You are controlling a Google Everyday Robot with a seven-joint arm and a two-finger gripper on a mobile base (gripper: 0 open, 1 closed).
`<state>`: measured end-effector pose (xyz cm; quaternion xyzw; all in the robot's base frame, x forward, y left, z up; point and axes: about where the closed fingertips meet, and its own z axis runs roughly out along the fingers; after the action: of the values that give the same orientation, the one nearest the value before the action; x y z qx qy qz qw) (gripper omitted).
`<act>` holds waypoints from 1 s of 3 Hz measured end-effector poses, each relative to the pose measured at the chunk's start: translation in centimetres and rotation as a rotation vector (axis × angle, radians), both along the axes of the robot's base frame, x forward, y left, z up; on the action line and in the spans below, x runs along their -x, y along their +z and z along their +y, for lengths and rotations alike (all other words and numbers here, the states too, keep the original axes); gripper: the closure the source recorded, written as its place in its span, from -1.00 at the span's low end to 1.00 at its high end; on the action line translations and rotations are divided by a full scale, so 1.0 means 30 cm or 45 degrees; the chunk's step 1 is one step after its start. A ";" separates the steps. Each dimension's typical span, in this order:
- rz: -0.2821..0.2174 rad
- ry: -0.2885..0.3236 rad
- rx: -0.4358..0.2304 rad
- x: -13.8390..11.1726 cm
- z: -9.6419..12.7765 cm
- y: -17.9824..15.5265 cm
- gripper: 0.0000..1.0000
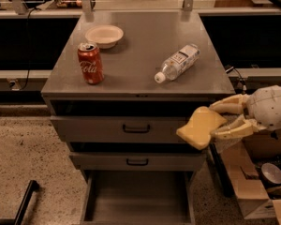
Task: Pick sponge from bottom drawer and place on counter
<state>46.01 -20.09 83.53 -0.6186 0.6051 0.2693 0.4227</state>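
Note:
My gripper (221, 119) is at the right of the cabinet, level with the upper handled drawer, shut on the pale yellow sponge (199, 127). The sponge hangs tilted in front of that drawer's right end, below the counter's front edge. The bottom drawer (136, 200) stands pulled open at the foot of the cabinet, its grey floor bare. The grey metal counter (136, 50) lies above and left of the gripper.
On the counter stand a red cola can (90, 63) at front left, a pale bowl (104, 35) behind it, and a clear plastic bottle (178, 63) lying at right. Two drawers with black handles (136, 128) are shut. A cardboard box (257, 182) with items sits at right on the floor.

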 end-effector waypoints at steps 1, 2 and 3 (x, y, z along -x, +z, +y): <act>0.033 -0.115 0.025 -0.103 0.043 0.088 1.00; 0.086 -0.215 0.042 -0.190 0.029 0.124 1.00; 0.150 -0.318 0.010 -0.290 -0.014 0.134 1.00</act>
<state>54.71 -20.52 87.55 -0.5230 0.7022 0.2480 0.4145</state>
